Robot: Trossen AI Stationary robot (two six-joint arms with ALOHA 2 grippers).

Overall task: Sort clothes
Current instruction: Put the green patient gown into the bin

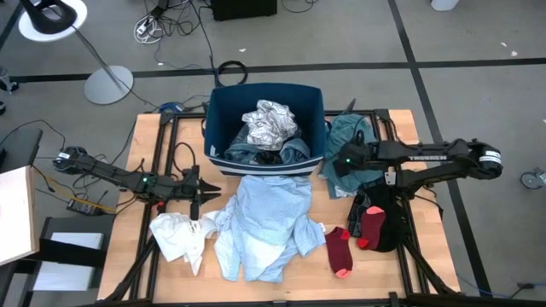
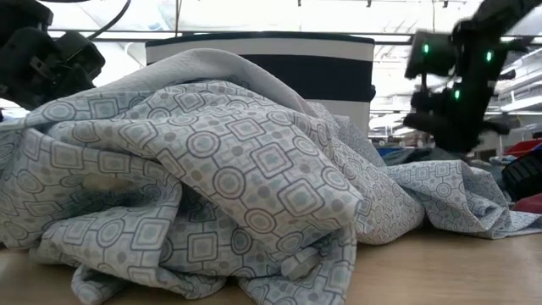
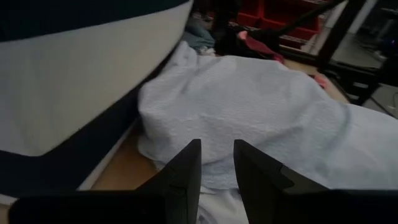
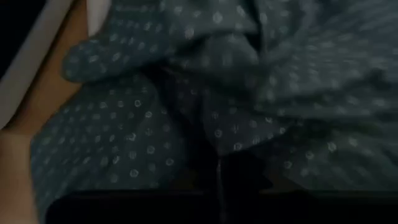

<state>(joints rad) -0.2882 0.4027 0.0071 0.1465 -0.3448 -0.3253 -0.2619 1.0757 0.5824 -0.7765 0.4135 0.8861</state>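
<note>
Left arm extends inward, low and level; its hand (image 1: 194, 189) shows fingers (image 3: 183, 171) parted. Right arm reaches inward; its hand (image 1: 341, 162) points down, fingers closed.

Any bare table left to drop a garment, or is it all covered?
Free: the front-right corner, right of the dark red socks, and the strip left of the navy bin, behind the left gripper. Crowded: table's middle under the light blue shirt; right gripper on the teal piece.
</note>
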